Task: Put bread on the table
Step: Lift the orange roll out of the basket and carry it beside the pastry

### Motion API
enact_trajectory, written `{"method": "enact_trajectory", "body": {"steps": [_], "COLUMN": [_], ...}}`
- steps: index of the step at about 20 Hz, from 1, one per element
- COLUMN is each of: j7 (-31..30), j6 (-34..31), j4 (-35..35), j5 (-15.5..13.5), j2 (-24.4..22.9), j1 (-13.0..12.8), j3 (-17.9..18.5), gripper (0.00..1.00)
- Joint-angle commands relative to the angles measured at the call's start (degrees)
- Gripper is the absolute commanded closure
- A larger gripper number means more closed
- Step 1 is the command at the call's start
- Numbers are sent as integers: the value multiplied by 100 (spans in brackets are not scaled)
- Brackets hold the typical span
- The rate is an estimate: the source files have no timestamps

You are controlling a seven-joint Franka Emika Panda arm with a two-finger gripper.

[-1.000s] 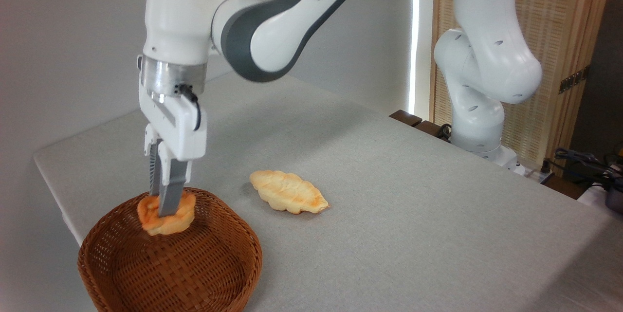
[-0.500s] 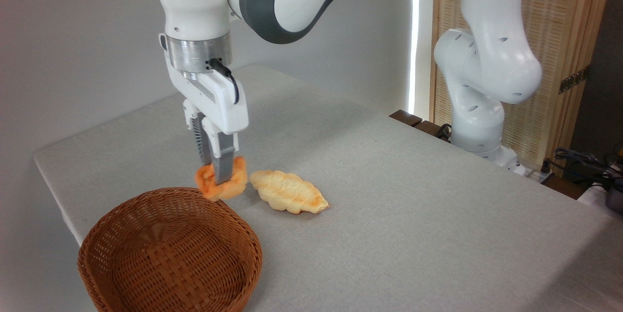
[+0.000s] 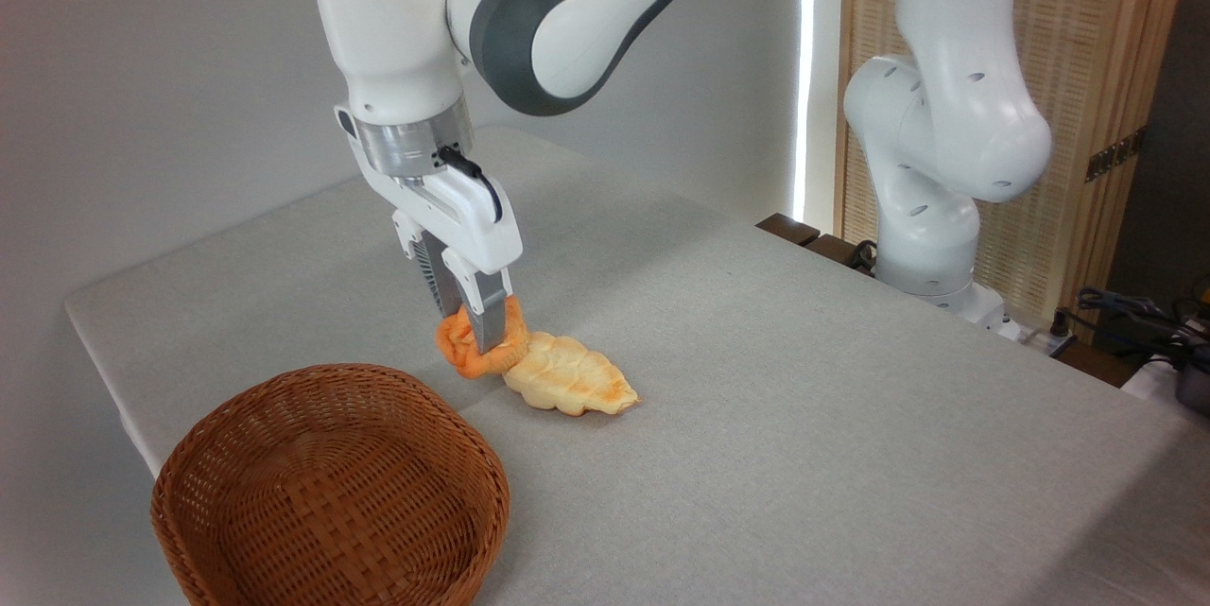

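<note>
The bread (image 3: 465, 347), a small lumpy orange bun, hangs low over the grey table (image 3: 756, 379), between the two opening fingers of my gripper (image 3: 477, 334). The gripper is about half open and tilted a little to the right. The bun overlaps the left end of a longer pale-yellow braided loaf (image 3: 567, 375) lying on the table; I cannot tell whether the two touch or whether the bun rests on the cloth.
A brown wicker basket (image 3: 331, 483) with nothing in it stands at the front left near the table edge. The arm's white base (image 3: 931, 237) rises at the back right, with cables (image 3: 1134, 313) beyond it.
My gripper carried the bread up out of the basket and to the right, then lower, from inside the basket to beside the braided loaf.
</note>
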Motion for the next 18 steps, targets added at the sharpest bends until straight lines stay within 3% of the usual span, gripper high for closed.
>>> {"method": "enact_trajectory", "body": {"steps": [1, 18], "j7": [-59, -51], "j6": [-88, 96], "j4": [-86, 2], "j5": [-88, -18], "j2": [28, -7], "j1": [-125, -152], "j3": [25, 51], "gripper": [0, 0]}}
